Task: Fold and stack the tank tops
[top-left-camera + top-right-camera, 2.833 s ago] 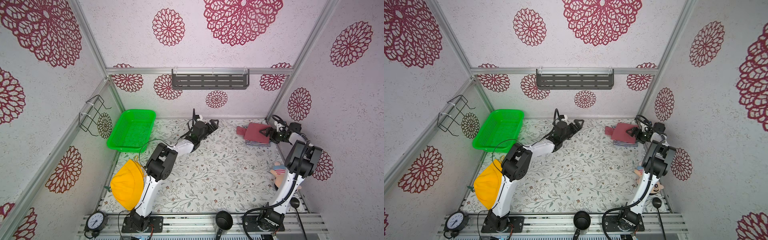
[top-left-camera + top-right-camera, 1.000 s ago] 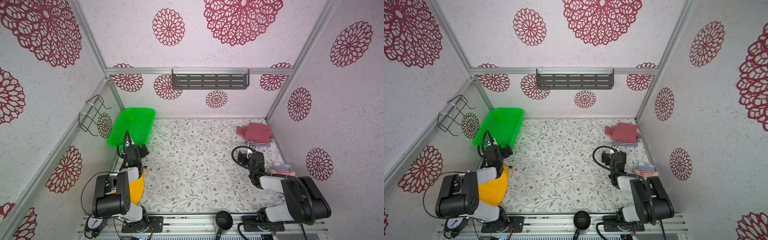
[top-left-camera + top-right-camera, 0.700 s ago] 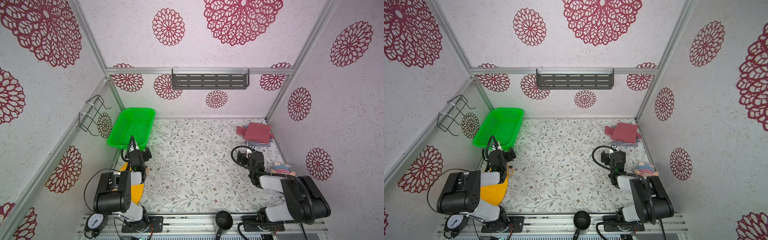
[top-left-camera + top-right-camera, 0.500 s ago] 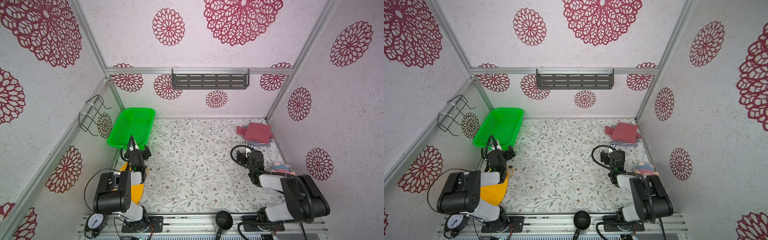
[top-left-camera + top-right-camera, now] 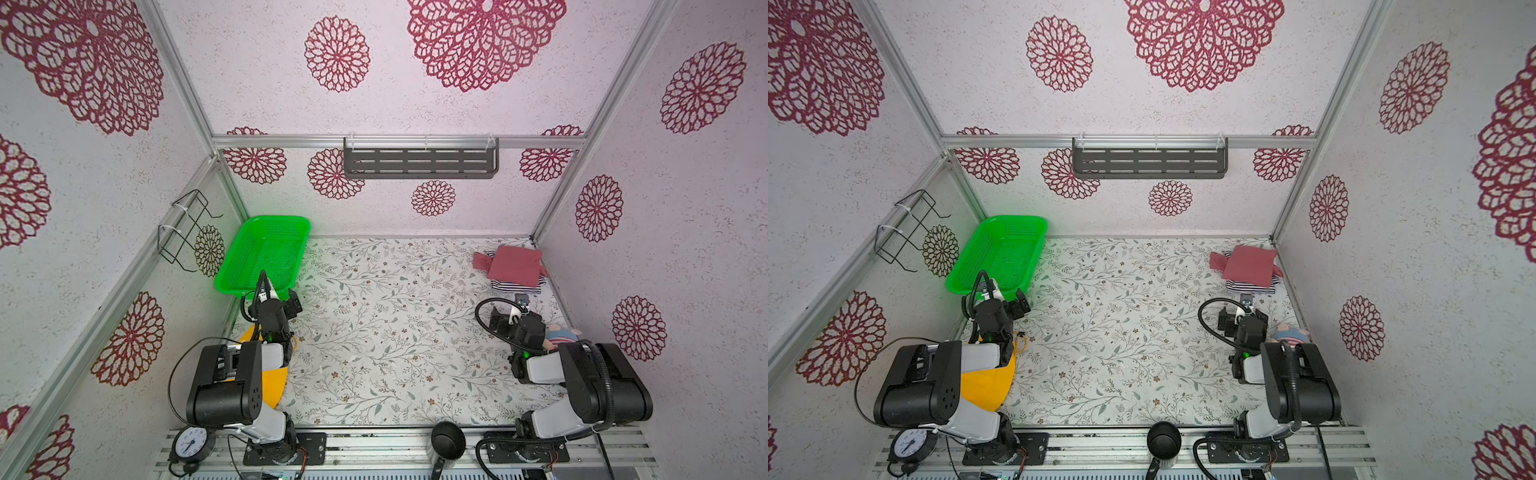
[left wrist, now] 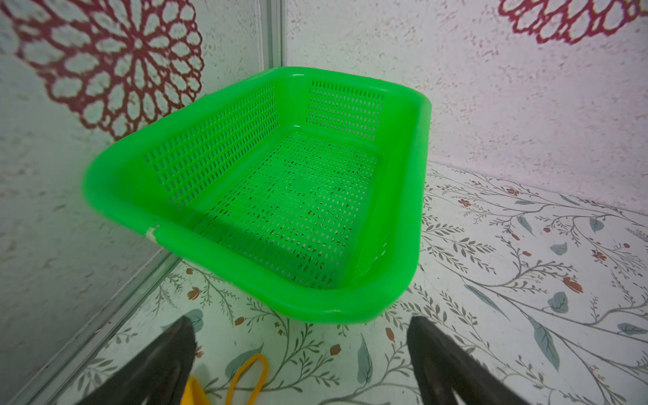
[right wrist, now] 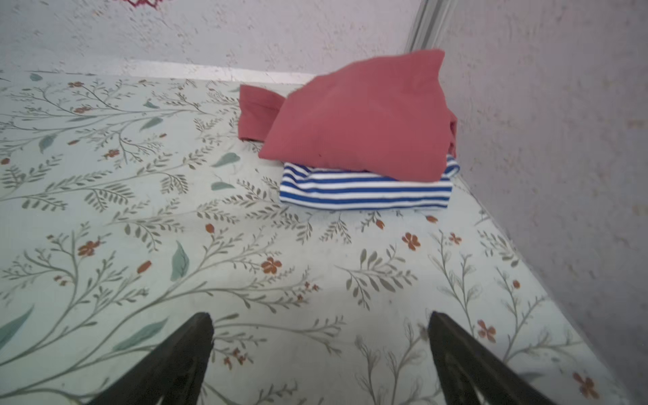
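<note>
— Both arms are tucked in now?

— Yes. The left gripper [image 6: 301, 326] has its jaws spread wide with nothing between them. It has come back from mid-table to about nine o'clock and faces the bright green perforated plastic basket [image 6: 419, 182] at ten o'clock. The right gripper [image 7: 321, 322] is just as wide and empty. A few seconds ago it was at the pile, and now it sits back at three o'clock.

— And the clothes?

— At two o'clock, in the far corner. The plain dusty rose-red knit tank top [image 7: 357, 115] lies folded on the navy-and-white striped knit tank top [image 7: 364, 189], with one red flap trailing onto the floral tabletop [image 7: 140, 210]. Neither gripper touches them.

— Finished, then?

— I'd judge so: folded, stacked and let go. Only that loose flap could still be tidied.
</note>
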Controlling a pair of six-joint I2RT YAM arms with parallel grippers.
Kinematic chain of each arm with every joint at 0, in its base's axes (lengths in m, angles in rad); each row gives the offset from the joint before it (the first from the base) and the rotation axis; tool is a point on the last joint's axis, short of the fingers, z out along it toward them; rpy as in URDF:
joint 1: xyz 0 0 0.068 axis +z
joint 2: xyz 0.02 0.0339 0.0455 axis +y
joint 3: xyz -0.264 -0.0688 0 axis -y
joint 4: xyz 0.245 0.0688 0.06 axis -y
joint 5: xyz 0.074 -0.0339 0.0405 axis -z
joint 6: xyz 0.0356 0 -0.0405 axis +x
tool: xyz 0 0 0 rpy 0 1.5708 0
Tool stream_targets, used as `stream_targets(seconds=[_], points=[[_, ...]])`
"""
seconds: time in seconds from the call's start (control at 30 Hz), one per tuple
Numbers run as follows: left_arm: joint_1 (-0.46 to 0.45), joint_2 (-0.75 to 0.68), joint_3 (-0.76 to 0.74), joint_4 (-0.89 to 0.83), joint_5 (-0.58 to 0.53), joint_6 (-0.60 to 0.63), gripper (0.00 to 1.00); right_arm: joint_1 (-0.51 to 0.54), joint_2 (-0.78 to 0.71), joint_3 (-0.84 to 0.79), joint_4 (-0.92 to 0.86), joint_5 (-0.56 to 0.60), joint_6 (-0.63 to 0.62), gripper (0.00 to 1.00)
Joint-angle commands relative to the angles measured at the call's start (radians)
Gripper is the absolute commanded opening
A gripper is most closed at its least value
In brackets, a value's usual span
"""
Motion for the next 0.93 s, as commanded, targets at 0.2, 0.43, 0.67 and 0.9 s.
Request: stream_targets(seconds=[0.2,0.43,0.67,0.9], points=[[0.0,0.006,-0.001,0.034,-0.006,0.026,0.97,-0.006,-0.013,0.026,0.107,-0.053,0.045,0.99],[-0.002,0.006,-0.001,0.035,-0.007,0.026,0.97,-0.004,-0.01,0.027,0.107,-0.051,0.045,0.99],[0.0,0.005,-0.001,0.035,-0.006,0.025,0.97,-0.005,-0.002,0.037,0.098,-0.052,0.047,0.99],[0.0,0.004,-0.001,0.036,-0.006,0.025,0.97,-0.004,-0.007,0.026,0.115,-0.05,0.046,0.99]])
